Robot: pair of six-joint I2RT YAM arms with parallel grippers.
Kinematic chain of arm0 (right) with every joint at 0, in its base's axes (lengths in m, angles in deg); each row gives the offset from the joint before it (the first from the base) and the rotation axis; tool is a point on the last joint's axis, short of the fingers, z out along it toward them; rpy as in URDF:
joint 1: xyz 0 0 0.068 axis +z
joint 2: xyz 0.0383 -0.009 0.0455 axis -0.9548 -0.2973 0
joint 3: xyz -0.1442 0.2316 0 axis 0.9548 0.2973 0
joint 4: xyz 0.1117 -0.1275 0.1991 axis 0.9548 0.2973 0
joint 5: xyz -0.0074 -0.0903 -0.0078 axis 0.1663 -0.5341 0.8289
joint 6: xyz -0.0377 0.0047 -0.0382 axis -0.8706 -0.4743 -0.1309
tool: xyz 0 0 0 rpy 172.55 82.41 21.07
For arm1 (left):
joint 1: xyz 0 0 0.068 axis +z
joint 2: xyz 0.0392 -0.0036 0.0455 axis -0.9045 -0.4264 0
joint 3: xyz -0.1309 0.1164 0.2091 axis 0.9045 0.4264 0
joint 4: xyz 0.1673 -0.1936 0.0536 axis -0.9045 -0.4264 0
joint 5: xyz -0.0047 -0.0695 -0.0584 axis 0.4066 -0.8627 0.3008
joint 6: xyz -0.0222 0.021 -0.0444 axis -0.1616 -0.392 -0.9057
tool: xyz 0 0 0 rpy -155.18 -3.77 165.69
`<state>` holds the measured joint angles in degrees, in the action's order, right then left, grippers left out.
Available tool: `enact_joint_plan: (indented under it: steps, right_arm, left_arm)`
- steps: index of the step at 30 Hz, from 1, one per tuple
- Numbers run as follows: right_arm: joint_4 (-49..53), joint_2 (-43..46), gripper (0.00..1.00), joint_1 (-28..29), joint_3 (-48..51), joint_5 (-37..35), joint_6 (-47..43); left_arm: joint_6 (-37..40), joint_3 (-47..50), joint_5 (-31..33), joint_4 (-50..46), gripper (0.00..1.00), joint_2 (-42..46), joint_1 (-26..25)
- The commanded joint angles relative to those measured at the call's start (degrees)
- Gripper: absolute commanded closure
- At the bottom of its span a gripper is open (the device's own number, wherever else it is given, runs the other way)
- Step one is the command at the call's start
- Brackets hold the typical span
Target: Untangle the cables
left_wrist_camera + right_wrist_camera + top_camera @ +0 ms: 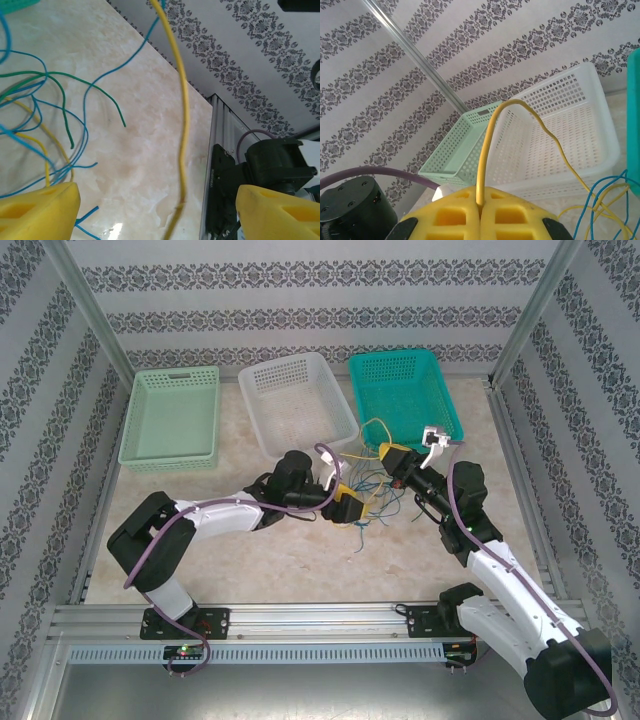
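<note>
At 6 o'clock in the top view, both arms rise from a metal rail (320,618) and reach out over the marble-patterned bench (300,560). The left claw (349,506) sits near the middle of the bench and points toward 3 o'clock, with its yellow fingers (40,212) spread wide. In its wrist view a yellow cable (185,130) runs down through the gap between them, and neither finger clamps it. Just past it, toward 1 o'clock, the right claw (388,452) is squeezed fully shut on a yellow cable. In the right wrist view this cable rises from the seam between the pads (455,215), arches over and drops away toward 4 o'clock. The cables (372,492) are a loose tangle of yellow, blue and green strands lying on the bench between the two claws, with a few ends trailing toward 6 o'clock. Along the far edge stand a pale green basket (172,420) at 11 o'clock, a white basket (298,400) at 12 and a teal basket (403,395) at 1, the last just beyond the right claw. Behind them is the patterned wall (320,300).
</note>
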<state>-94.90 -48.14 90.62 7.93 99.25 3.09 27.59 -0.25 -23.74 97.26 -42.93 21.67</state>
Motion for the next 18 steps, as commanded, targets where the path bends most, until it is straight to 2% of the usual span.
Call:
enact_joint_plan:
  steps: [1,4,8,15,18]
  right_arm:
    - [-1.78,0.24,1.00,0.82,-0.17,-1.51,-0.60]
    - [-2.23,0.49,1.00,0.99,0.01,-1.78,-0.19]
    - [-2.14,1.23,1.00,1.00,0.13,-2.16,0.23]
    - [-1.90,2.77,1.00,0.94,0.36,-2.76,1.44]
    - [-0.22,3.42,1.00,0.63,-0.12,-2.83,1.24]
  left_arm:
    - [-0.63,-2.10,-2.00,2.08,0.19,-0.81,-1.36]
    - [-0.74,-2.39,-1.69,2.04,0.23,-1.61,-1.76]
    - [-0.49,-2.48,-0.99,1.60,0.39,-2.06,-1.74]
    - [1.63,-2.77,1.87,-1.96,0.80,-2.16,-1.73]
    - [2.88,-2.31,3.77,-3.97,0.91,-1.99,-1.71]
